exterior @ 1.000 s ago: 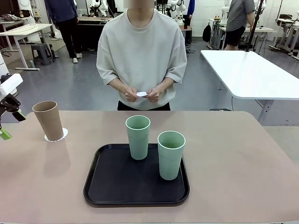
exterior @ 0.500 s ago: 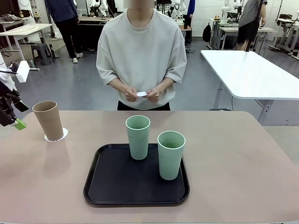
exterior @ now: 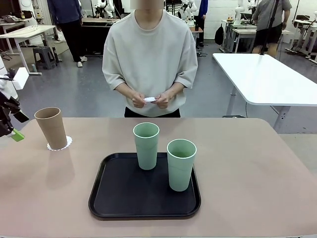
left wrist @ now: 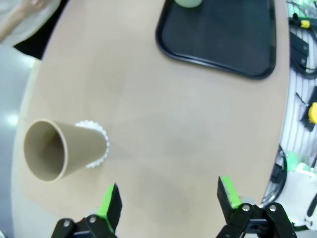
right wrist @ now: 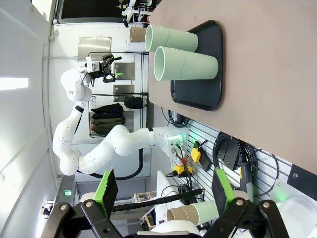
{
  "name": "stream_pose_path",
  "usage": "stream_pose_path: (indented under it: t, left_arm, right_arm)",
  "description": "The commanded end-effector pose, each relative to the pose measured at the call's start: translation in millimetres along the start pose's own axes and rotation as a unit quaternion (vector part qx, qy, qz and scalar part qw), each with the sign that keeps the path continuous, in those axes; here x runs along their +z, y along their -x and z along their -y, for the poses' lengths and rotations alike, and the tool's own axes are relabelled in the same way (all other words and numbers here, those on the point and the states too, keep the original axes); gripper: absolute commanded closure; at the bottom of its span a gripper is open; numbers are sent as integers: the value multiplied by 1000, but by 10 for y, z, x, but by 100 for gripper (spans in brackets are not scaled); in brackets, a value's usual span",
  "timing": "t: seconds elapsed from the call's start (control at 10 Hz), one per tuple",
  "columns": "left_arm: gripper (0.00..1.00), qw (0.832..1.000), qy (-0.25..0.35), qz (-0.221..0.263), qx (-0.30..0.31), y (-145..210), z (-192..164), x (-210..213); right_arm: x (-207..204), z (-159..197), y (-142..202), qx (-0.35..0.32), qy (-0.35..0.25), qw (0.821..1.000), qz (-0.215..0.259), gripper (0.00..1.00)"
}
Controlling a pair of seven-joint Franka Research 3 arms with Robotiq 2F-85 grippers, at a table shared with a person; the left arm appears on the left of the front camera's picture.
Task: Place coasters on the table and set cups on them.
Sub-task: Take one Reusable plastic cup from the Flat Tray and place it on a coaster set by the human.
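A tan-brown cup (exterior: 51, 128) stands on a lacy white coaster (exterior: 60, 144) at the far left of the table (exterior: 247, 163). Two mint green cups (exterior: 146, 145) (exterior: 181, 164) stand upright on the black tray (exterior: 124, 198). The person holds another white coaster (exterior: 150, 99) in both hands at the far side. My left gripper (exterior: 11, 125) hangs open at the left edge, apart from the tan cup (left wrist: 54, 151) and its coaster (left wrist: 99, 148); nothing lies in the gap of the left gripper (left wrist: 168, 198). My right gripper (right wrist: 163, 191) is open and empty, off the table's side.
The tray (left wrist: 223, 39) sits mid-table near the front edge. Bare tabletop lies left and right of it. A white-topped table (exterior: 267, 74) stands behind at the right. Cables and gear (right wrist: 223, 153) hang below the table's edge in the right wrist view.
My left gripper has risen a little and shifted slightly right at the left edge, still open. The cups, tray and the person's hands have stayed put.
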State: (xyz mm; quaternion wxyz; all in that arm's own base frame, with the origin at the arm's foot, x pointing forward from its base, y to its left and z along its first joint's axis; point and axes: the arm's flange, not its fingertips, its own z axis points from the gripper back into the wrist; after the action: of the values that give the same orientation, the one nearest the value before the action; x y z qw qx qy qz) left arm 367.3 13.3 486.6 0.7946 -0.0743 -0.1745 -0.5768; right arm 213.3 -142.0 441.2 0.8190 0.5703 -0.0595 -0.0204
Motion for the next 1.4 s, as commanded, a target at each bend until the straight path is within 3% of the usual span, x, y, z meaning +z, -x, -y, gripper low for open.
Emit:
stream_pose_path:
  t: [0.0,0.3,0.4,0.5,0.6,0.8,1.0,1.2,1.3]
  left_arm:
    - [0,1000,3,-5,-11,0,-11,28]
    - [0,1000,0,1,-1,-8,-2,5]
    - [0,992,-82,-36,87,-172,-30,45]
    - [0,974,-129,-42,182,-196,133,29]
    - [0,959,-138,-40,244,-198,290,45]
    - [0,910,-147,-122,369,-122,430,63]
    - [0,894,-91,-114,424,-74,566,71]
    - [0,889,-39,-64,453,-44,497,86]
    - [0,895,-103,-128,414,-13,454,49]
  right_arm:
    - [5,0,5,2,-6,1000,0,0]
    - [5,0,5,2,-6,1000,0,0]
    - [5,0,5,2,-6,1000,0,0]
    - [5,0,5,2,-6,1000,0,0]
    - [5,0,5,2,-6,1000,0,0]
    - [5,0,5,2,-6,1000,0,0]
    - [5,0,5,2,-6,1000,0,0]
    - [5,0,5,2,-6,1000,0,0]
    - [5,0,5,2,-6,1000,0,0]
